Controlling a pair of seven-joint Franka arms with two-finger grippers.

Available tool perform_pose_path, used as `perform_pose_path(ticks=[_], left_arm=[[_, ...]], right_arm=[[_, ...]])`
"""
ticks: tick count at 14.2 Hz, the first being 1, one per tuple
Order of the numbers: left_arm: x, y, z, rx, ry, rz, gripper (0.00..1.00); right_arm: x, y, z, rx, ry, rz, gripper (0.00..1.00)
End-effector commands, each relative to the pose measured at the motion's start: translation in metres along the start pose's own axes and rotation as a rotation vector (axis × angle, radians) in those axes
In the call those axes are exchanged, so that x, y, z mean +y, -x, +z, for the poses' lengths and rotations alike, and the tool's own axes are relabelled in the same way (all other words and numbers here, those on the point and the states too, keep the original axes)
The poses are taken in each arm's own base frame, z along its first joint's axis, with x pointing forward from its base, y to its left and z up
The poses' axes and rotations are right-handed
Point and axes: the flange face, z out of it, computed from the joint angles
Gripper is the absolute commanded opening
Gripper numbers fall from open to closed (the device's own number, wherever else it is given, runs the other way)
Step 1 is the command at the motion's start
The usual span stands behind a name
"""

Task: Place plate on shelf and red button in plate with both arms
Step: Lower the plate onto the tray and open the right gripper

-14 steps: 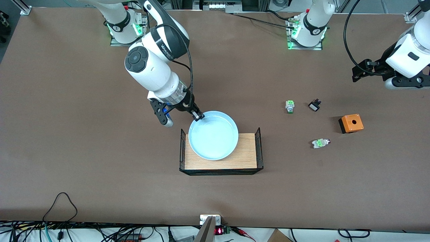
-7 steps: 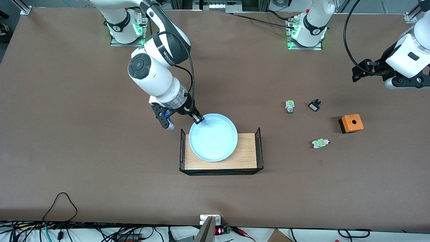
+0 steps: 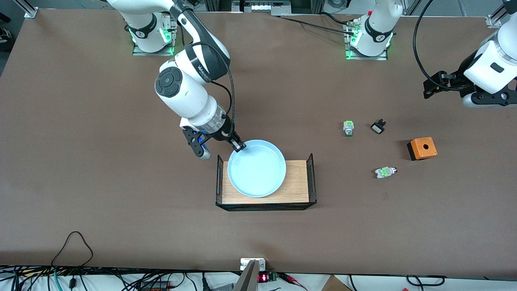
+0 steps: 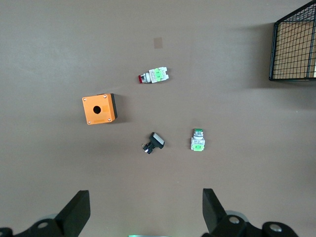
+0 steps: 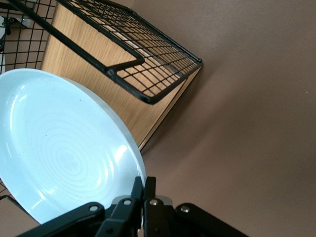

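Observation:
The light-blue plate (image 3: 257, 168) is over the wooden rack (image 3: 297, 190), in the grip of my right gripper (image 3: 238, 147), which is shut on the plate's rim at the rack's end toward the right arm. In the right wrist view the fingers (image 5: 144, 190) pinch the plate's rim (image 5: 64, 153). The red button (image 3: 385, 172) lies on its side on the table, nearer to the front camera than the orange box; it also shows in the left wrist view (image 4: 154, 76). My left gripper (image 3: 434, 85) is open and empty, high over the left arm's end of the table.
The rack has black wire end walls (image 3: 311, 178). An orange box (image 3: 422, 148) with a round hole, a green-tipped button unit (image 3: 348, 128) and a small black-and-white switch (image 3: 378, 127) lie near the red button.
My right gripper has lowered the plate a little toward the rack's wooden floor. The left arm has not moved.

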Motion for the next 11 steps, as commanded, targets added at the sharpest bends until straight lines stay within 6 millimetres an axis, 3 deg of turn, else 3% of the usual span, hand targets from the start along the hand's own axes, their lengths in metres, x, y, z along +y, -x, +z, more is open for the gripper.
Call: perform_pose_path(ticks=[1,11], left_arm=[[-0.003,-0.003,-0.005,0.0,0.005,0.013,1.0],[-0.002,-0.003,-0.005,0.0,0.005,0.014,1.0]], right_arm=[[-0.007,-0.001,0.007,0.006,-0.023,-0.014,0.0],[-0.009,0.001,0.027,0.007,-0.027,-0.016,0.0]])
